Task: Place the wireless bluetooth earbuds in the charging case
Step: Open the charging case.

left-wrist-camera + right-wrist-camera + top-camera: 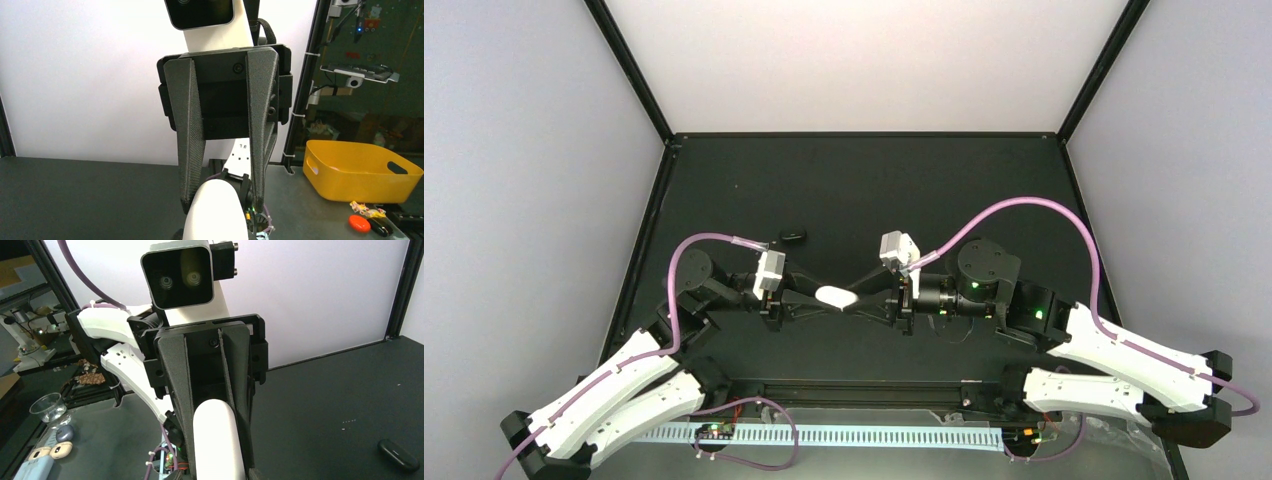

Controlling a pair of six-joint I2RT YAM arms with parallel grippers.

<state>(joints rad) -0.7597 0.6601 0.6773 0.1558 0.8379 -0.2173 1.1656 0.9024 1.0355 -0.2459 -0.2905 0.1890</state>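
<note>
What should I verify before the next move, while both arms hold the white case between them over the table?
1. Left end effector is shut on the white case: ok.
2. Right end effector has a firm grip: cannot tell. Its fingers flank the case, but contact is unclear.
3. Case lid is open: cannot tell.
4. Earbuds are located: not ok, none is visible.
5. Black oval object is clear of both arms: ok. It lies apart on the table.
</note>
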